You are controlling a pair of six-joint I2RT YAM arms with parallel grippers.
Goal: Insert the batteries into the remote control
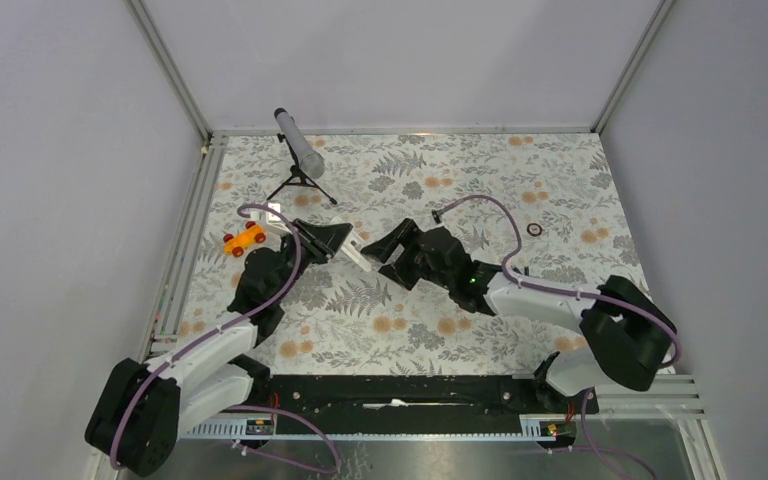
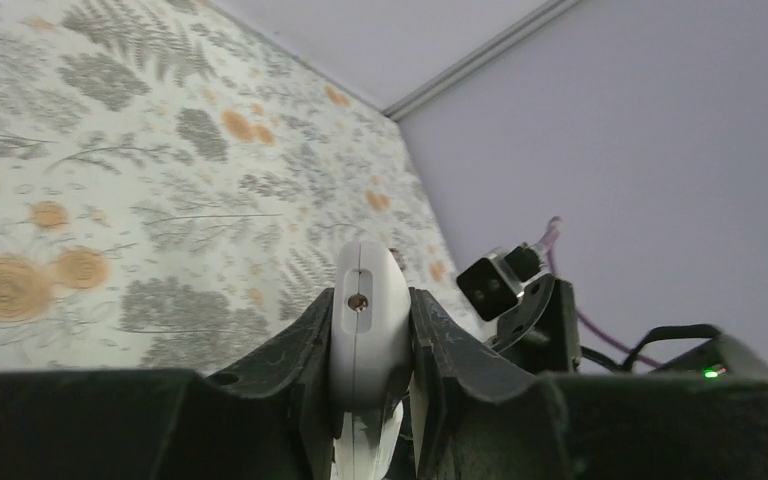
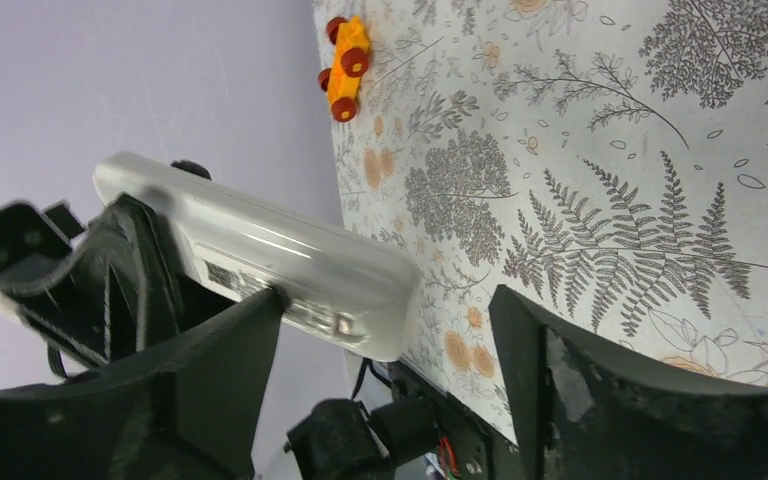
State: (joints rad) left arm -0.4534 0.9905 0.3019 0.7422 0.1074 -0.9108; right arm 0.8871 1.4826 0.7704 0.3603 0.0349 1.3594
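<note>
Clamping the remote (image 1: 358,257) between its clenched fingers, the left gripper (image 1: 335,240) holds it above the middle of the table (image 1: 440,180), the white bar slanting toward the right arm; seen from the left wrist, the remote's rounded end sits upright between the two pads, with a small screw in it; the right gripper (image 1: 378,252) meets the bar's free end with its jaws spread wide, one finger (image 3: 222,365) touching the underside, the other (image 3: 600,390) well apart from it; a toy car (image 1: 244,239), orange with red wheels, lies just left of the left gripper; a grey tube (image 1: 300,145) on a black tripod stands at the far left, near the back wall; a thin black ring (image 1: 534,229) lies to the right, well apart from both arms; nothing lies between the two grippers but the remote itself; dark marks run along the remote's side in the right wrist view, too blurred to read.
</note>
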